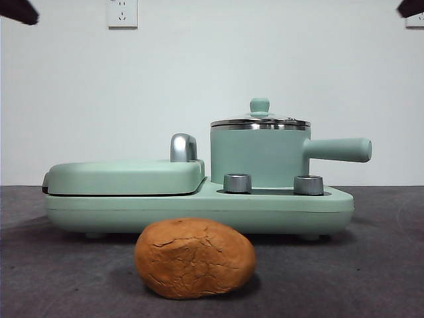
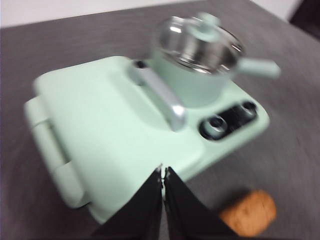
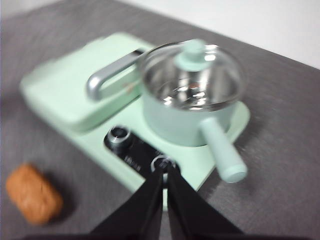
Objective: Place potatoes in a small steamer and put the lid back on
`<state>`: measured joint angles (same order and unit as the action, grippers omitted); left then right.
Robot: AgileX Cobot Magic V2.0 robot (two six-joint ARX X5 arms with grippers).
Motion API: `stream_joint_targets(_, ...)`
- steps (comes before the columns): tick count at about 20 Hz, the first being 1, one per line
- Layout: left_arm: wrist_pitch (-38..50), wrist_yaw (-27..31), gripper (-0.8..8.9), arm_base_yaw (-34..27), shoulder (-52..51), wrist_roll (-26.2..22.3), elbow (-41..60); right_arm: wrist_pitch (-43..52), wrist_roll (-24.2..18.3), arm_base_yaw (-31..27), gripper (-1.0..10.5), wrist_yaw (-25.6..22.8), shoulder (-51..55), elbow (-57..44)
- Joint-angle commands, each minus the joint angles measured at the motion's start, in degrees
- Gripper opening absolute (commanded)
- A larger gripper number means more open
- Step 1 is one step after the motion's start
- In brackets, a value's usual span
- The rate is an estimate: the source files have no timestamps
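Observation:
The potato (image 1: 195, 258), an orange-brown cracked lump, lies on the dark table in front of the mint-green cooker (image 1: 278, 211); it also shows in both wrist views (image 2: 251, 213) (image 3: 33, 193). The small steamer (image 1: 260, 158) stands on the cooker's right side, its straight handle (image 1: 339, 150) pointing right. The glass lid (image 1: 260, 122) with its mint knob (image 1: 260, 105) sits on the pot (image 2: 197, 47) (image 3: 192, 75). My left gripper (image 2: 163, 172) is shut and empty, high above the cooker's near edge. My right gripper (image 3: 164, 172) is shut and empty, high up and well to the right of the control knobs.
A flat mint griddle cover (image 1: 126, 176) with a chrome handle (image 1: 183, 147) fills the cooker's left half. Two steel control knobs (image 1: 237, 183) (image 1: 308, 185) sit on the front of the base. Black arm tips show at the top corners (image 1: 18, 10) (image 1: 411, 8).

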<state>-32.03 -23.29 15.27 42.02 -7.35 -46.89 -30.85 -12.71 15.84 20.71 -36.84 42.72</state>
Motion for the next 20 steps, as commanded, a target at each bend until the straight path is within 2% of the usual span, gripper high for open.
stream_joint_targets(1, -1.9, 0.3, 0.09, 3.2, 0.4, -12.3, -1.4, -1.8, -8.8, 3.9, 0.1, -2.5, -1.2, 1.0)
stream_joint_targets(3, -3.2, 0.3, 0.09, 4.5, 0.4, -14.8, -1.4, -3.2, -10.3, 5.8, 0.1, -4.4, -1.6, 1.0)
stream_joint_targets(5, -3.6, 0.3, 0.51, 5.1, 0.4, -15.2, -1.4, -4.2, -11.6, 7.0, 0.8, -4.6, -1.7, 1.0)
stream_joint_targets(8, -2.8, 0.3, 2.78, 5.2, 0.4, -14.5, -1.4, -4.3, -11.8, 7.7, 3.1, -4.2, -1.6, 1.0)
stream_joint_targets(10, -2.6, 0.3, 3.56, 5.2, 0.4, -14.0, -1.4, -4.4, -11.7, 7.7, 3.5, -4.2, -1.6, 1.0)
stream_joint_targets(20, -2.6, 0.3, 3.32, 5.4, 0.4, -13.3, -1.4, -4.4, -7.5, 7.7, 3.5, -4.2, -1.6, 1.0)
